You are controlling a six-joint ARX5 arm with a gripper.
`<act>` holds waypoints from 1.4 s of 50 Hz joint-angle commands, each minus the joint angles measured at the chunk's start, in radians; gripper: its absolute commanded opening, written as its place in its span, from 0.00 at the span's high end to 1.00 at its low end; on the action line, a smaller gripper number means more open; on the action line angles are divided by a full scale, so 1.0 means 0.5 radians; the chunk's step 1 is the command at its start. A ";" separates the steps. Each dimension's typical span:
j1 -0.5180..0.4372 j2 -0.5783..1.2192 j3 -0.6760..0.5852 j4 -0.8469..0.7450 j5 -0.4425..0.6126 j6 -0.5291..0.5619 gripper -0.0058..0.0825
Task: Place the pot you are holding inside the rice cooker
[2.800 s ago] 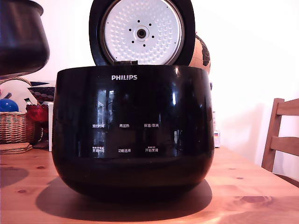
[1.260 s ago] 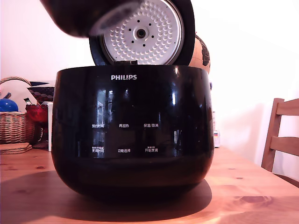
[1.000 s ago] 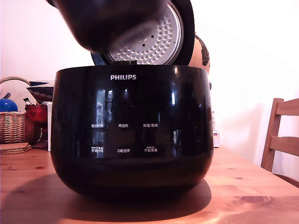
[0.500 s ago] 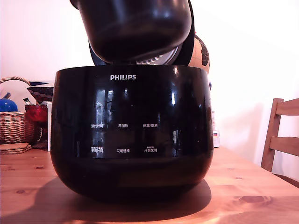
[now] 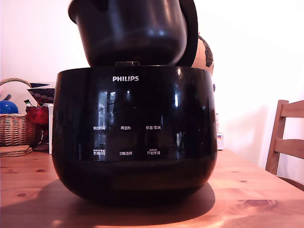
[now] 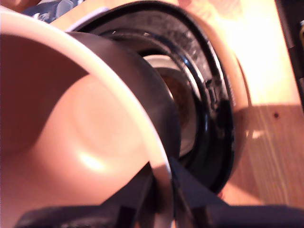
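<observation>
Wood: the table (image 5: pixel 256 190) is knotty pine, its bare top nearest the exterior camera, with the rice cooker's shadow pooled on it
Rice cooker: the rice cooker (image 5: pixel 134 135) is glossy black, stands on the table at the middle of the exterior view, and carries a white PHILIPS logo and two rows of white button labels
Cooker mouth: in the wrist view the cooker's open well (image 6: pixel 190 102) shows a dark rim ring and a pale floor
Pot: the pot (image 5: pixel 129 29) is matte dark, hanging just above the cooker's opening with its rounded base level with the cooker's top edge, sitting slightly toward the exterior view's left; whether it touches the rim is unclear
Pot interior: in the wrist view the smooth inside of the pot (image 6: pixel 71 142) fills the left part of the picture, its pale rim running down toward the gripper
Gripper: the gripper (image 6: pixel 161 209) has dark fingers clamped on the pot's rim, one on each side of the wall
Lid: the lid (image 5: pixel 191 33) stands raised behind the pot, mostly hidden
Basket: a wicker basket (image 5: pixel 16 129) sits far back at the exterior view's left
Chair: a wooden chair (image 5: pixel 285 140) stands at the exterior view's right
</observation>
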 commanded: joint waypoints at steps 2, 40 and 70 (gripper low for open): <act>0.018 0.010 0.048 0.056 0.063 0.020 0.96; 0.112 0.195 0.047 -0.032 0.199 0.018 0.96; 0.078 0.315 0.047 0.002 0.261 0.018 0.96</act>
